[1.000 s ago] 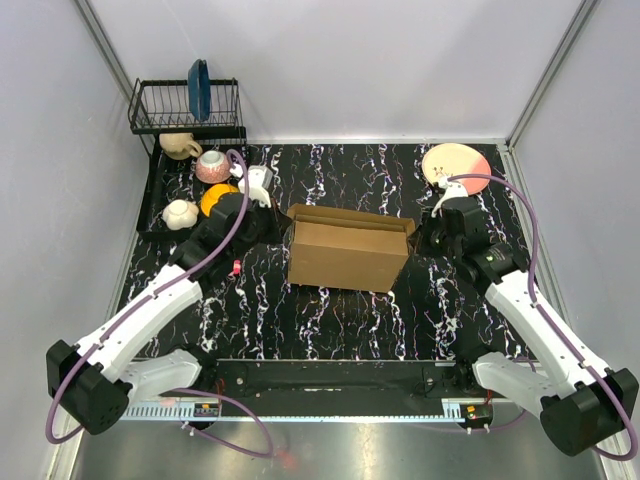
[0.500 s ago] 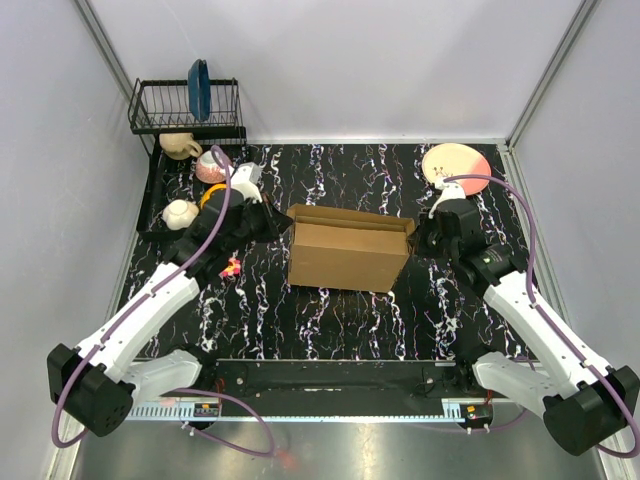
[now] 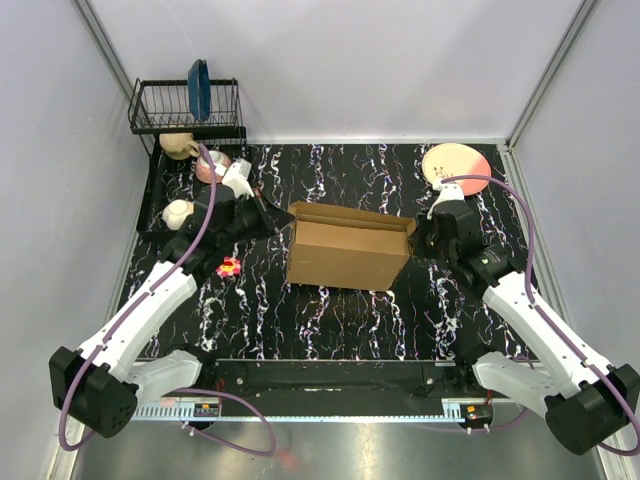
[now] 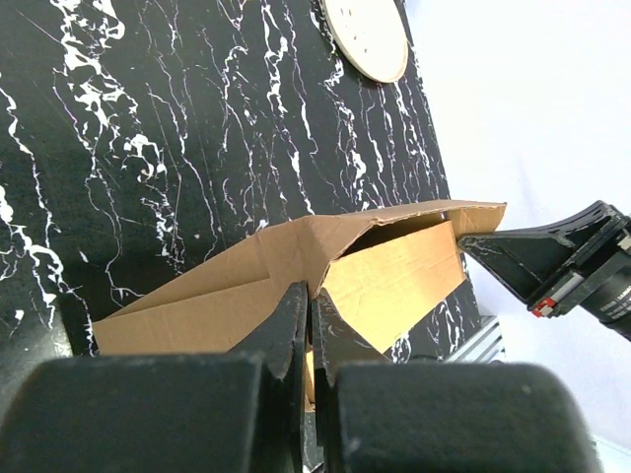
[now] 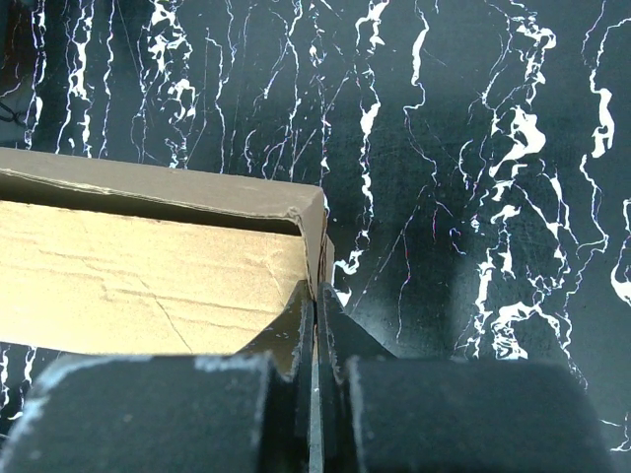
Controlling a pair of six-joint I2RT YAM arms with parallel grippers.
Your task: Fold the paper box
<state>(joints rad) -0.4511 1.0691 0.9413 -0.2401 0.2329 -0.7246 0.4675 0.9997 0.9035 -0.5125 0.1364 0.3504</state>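
Between left gripper (image 4: 309, 298) and right gripper (image 5: 315, 296), paper box (image 3: 345, 255), ends pinched.

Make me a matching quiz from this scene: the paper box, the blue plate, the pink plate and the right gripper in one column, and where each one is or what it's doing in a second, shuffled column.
Column one
1. paper box
2. blue plate
3. pink plate
4. right gripper

Column two
A. standing on edge in the wire rack
B. shut on the right end of the cardboard
C. in the middle of the table, top open
D. lying flat at the table's far right corner

Pairs: 1-C, 2-A, 3-D, 4-B
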